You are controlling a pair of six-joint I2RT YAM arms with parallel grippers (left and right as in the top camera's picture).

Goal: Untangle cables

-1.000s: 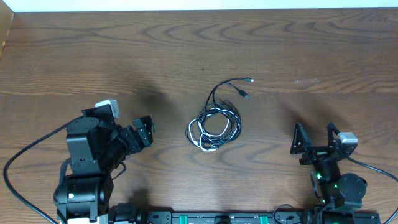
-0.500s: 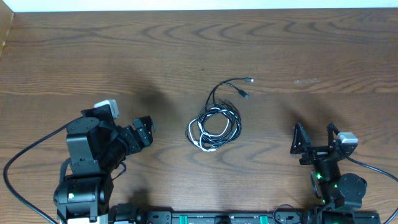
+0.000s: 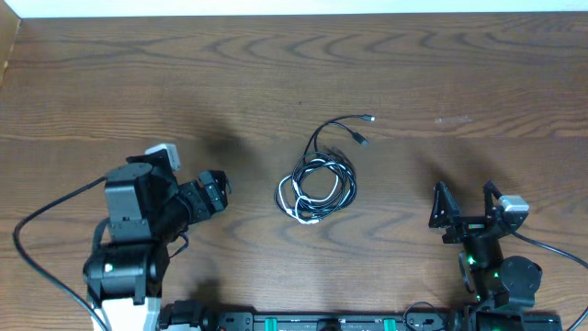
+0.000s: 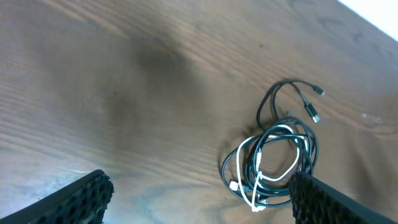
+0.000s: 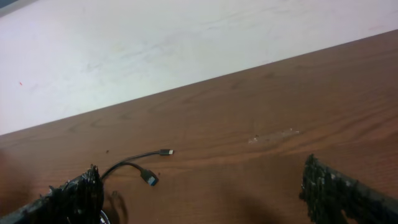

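Observation:
The cables (image 3: pixel 317 188) lie in one tangled coil at the middle of the wooden table: thin black cords looped with one white cord. Two black plug ends (image 3: pixel 365 129) trail out toward the far right. My left gripper (image 3: pixel 217 193) is open, left of the coil and apart from it. The left wrist view shows the coil (image 4: pixel 277 158) ahead and to the right, with nothing between the left gripper's (image 4: pixel 199 205) pads. My right gripper (image 3: pixel 466 207) is open near the front right, well clear of the coil. The right wrist view shows only the plug ends (image 5: pixel 149 177) beyond the right gripper (image 5: pixel 202 199).
The table's far edge (image 3: pixel 276 16) meets a white surface. A thick black arm wire (image 3: pixel 46 216) loops at the front left. A mounting rail (image 3: pixel 322 322) runs along the front edge. A pale scuff (image 3: pixel 452 119) marks the wood at the right.
My left arm has turned slightly. The cables and the right arm have not moved.

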